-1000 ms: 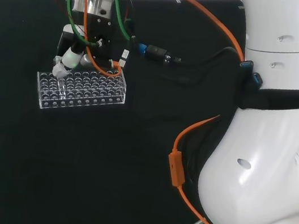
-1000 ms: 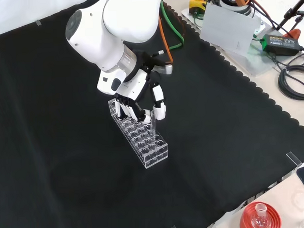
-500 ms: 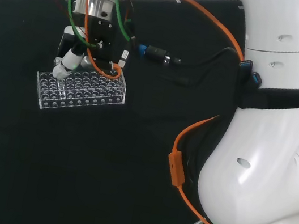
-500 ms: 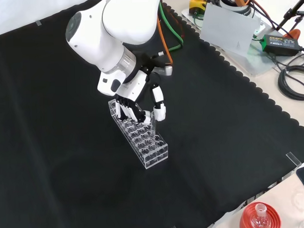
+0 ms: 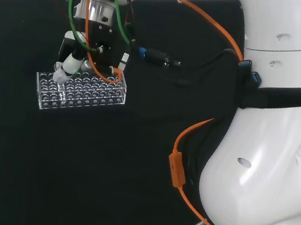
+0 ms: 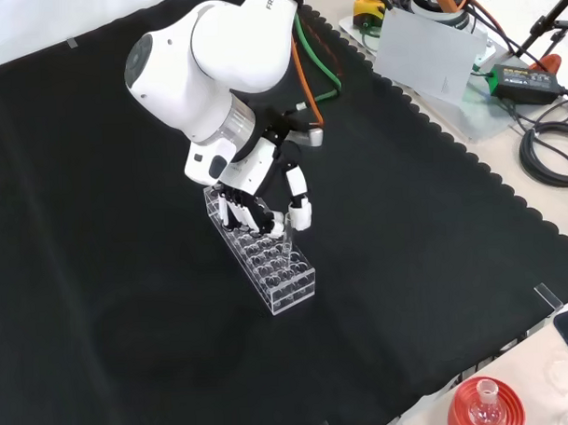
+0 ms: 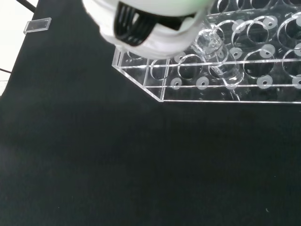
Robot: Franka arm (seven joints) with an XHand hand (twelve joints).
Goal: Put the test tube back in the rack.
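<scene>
The hand was held over the far end of the rack in the front view, its fingers pointed down and curled toward the thumb. In the wrist view the test tube was seen tilted in one of the rack's outer holes, its upper part hidden behind a blurred white part of the hand; it could not be made out whether the fingers were clamped on it. In the head view the hand was seen at the rack's left end. The rack was of clear plastic, a long box pierced by rows of round holes, set on the black cloth of the counter.
</scene>
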